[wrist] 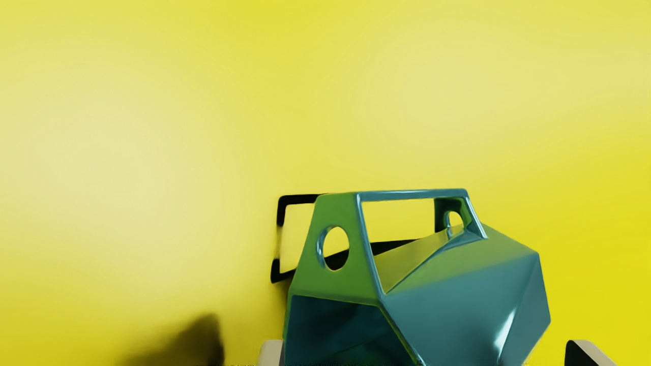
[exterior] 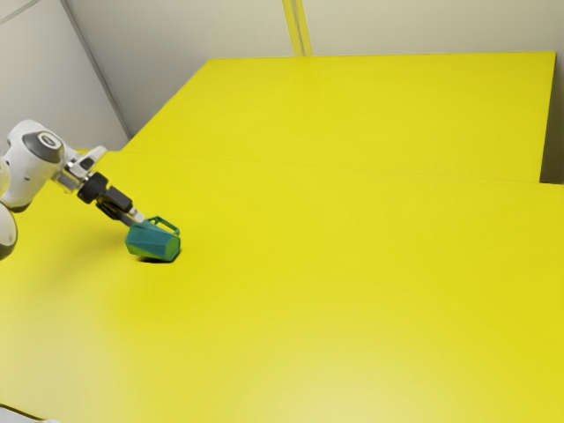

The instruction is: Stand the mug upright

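Above the yellow table, the two-finger gripper, wide open and empty, straddles the faceted teal mug lying there on its side, handle up; grasping looks in hand, so close, then tip it upright.

A broad, smooth, bright yellow tabletop spreads across the exterior view. Beyond a thin seam lies a flat yellow surface of the same colour, with straight edges and squared far corners. Behind it stands a plain, pale grey-beige wall, marked by a narrow upright yellow strip with a paler line in it. Toward the exterior view's left, a slanting dark grey line borders a light grey wall panel. A dark brownish area shows at the exterior view's right. Soft light leaves whitish glare on the tabletop, with diffuse pale patches in the wrist view.
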